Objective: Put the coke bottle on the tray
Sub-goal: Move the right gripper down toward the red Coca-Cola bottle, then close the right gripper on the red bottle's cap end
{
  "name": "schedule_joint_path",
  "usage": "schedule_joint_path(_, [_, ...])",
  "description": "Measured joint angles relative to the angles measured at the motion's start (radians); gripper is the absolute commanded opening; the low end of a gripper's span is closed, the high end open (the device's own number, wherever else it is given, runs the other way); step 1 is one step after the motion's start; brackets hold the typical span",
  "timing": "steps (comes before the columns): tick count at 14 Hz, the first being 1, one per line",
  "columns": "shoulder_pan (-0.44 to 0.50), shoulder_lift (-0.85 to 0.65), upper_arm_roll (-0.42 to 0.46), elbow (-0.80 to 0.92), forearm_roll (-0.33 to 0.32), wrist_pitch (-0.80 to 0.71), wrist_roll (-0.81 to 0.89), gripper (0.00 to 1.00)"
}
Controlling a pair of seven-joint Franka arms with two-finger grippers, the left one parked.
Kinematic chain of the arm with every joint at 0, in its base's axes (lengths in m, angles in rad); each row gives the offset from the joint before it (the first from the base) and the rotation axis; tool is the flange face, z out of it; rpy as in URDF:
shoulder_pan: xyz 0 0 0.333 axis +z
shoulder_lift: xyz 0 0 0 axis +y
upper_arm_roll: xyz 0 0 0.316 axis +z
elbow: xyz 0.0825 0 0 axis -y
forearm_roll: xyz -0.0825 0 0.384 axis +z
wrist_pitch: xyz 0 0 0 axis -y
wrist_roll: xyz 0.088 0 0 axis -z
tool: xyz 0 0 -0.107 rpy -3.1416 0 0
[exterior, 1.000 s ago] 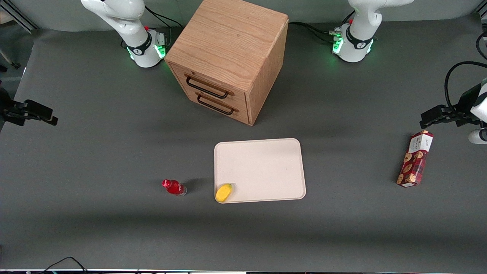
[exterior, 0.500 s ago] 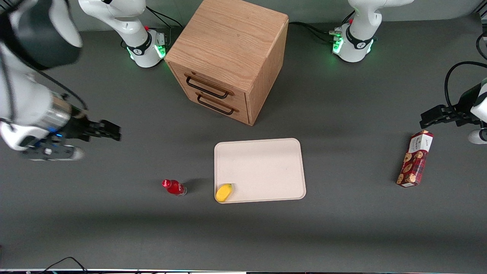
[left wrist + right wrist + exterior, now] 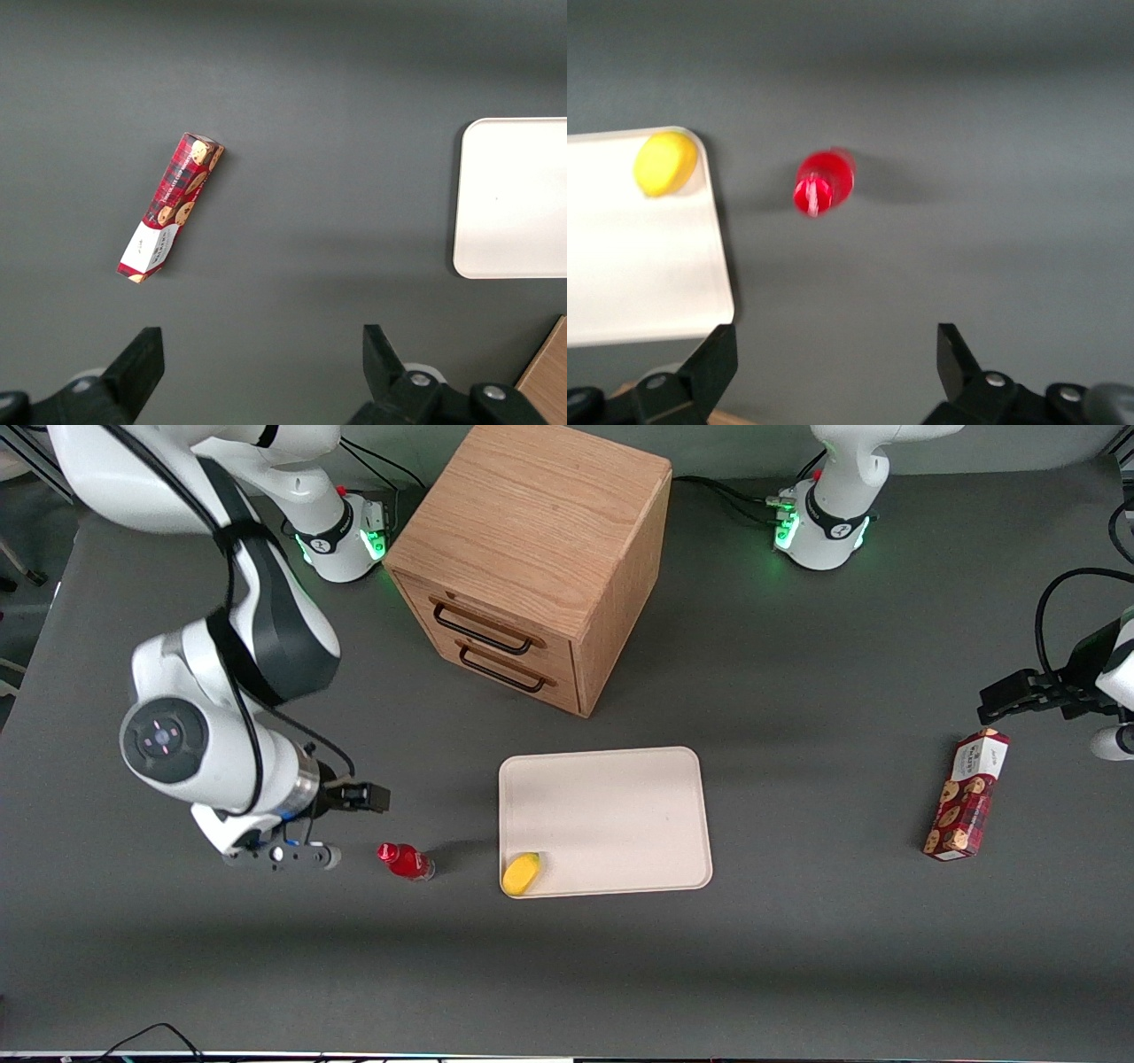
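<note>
Pincer [image 3: 354, 797] fingers are being held spread apart with nothing between them, as the right wrist view is showing, and the pincer is hanging above the surface [image 3: 266, 957] close to the coke bottle [image 3: 405, 861], slightly farther from the front camera than it. The bottle is standing on the bare surface just beside the tray [image 3: 620, 815], not touching it, with its red cap leaning a little toward the working arm's end in the front view. On the tray, a yellow fruit [image 3: 521, 872] is lying in the corner nearest the bottle. A wooden cabinet [image 3: 532, 558] is standing farther from the front camera than the tray, and a biscuit box [image 3: 966, 806] is lying well off toward the parked arm's end.

The approach is judged to be the step in hand. It is best done by the fingers being centred over the bottle's body before being lowered, so that the narrow bottle is not being tipped by one finger arriving first. For the placing, a bare part of the tray away from the fruit is being recommended.
</note>
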Motion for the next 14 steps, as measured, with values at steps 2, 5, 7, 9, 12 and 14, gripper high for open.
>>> schedule_joint_path(2, [0.0, 0.056, -0.002, 0.002, -0.003, 0.082, 0.0, 1.0])
schedule_joint_path(5, [0.004, 0.099, -0.002, 0.0, -0.016, 0.159, 0.0, 1.0])
schedule_joint_path(7, [0.006, 0.11, -0.001, -0.025, -0.042, 0.218, 0.003, 1.0])
schedule_joint_path(9, [0.008, 0.12, -0.001, -0.047, -0.054, 0.244, 0.011, 1.0])
schedule_joint_path(12, [0.008, 0.131, -0.001, -0.061, -0.056, 0.256, 0.013, 0.92])
schedule_joint_path(14, [0.008, 0.136, -0.001, -0.061, -0.056, 0.257, 0.013, 0.61])
